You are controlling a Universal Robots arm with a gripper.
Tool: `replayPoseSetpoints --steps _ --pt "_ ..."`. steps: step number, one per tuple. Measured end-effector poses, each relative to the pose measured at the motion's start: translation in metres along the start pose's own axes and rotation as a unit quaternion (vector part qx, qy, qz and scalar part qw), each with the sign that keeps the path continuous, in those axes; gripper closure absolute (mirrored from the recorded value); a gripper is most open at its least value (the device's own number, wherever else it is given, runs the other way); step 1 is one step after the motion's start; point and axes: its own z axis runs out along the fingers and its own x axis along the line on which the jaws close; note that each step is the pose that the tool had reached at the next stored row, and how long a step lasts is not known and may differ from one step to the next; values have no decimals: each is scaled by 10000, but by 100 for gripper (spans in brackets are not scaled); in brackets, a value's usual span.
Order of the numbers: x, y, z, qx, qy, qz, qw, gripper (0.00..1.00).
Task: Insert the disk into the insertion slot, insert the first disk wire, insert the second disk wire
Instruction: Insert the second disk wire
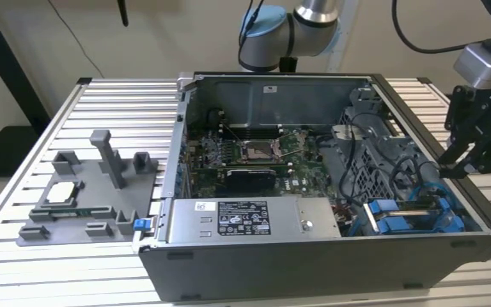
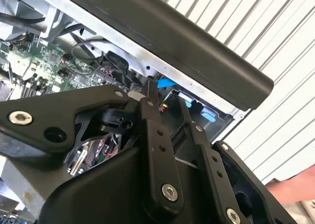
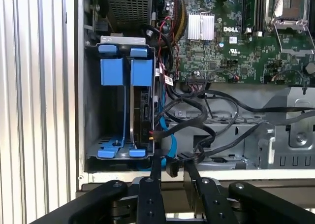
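Both pincer (image 3: 172,164) fingers (image 3: 156,177) are being held apart, empty; the disk (image 3: 142,113), seated in the insertion slot (image 3: 91,111), is being faced lengthwise, straight ahead.

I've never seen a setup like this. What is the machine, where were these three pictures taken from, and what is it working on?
This is a robot arm with a black gripper at its end. The exterior view comes from a camera standing off the arm; both wrist views come from cameras riding on it. On the ribbed metal table lies an open computer case, with a grey holder of small parts beside it. The gripper hangs by the drive cage in the case's corner, where the disk seems already seated beside a blue carrier. The gripper holds nothing.
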Motion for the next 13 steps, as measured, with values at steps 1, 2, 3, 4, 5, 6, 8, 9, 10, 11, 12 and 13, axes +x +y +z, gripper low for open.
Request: replayPoseSetpoints --steps 1,2,3,4,5,6,8,9,10,11,12,13 --pt "2 0 3 -1 0 -15 10000 0" --pt "5 0 7 -2 -1 -31 10000 0" --pt "7 0 10 -4 0 -46 10000 0" --pt "10 0 14 -5 -1 -60 10000 0" --pt "13 -1 18 -6 -1 -73 10000 0" --pt "18 -1 20 -7 0 -86 10000 0" --pt "30 -1 24 -9 0 -108 9999 0" --pt "36 -2 26 -10 0 -119 9999 0" --pt "42 -1 28 -11 0 -128 9999 0" --pt "46 -1 28 -11 0 -134 9999 0" --pt "47 2 28 -11 0 -135 9999 0" --pt "48 5 28 -11 0 -135 9999 0"
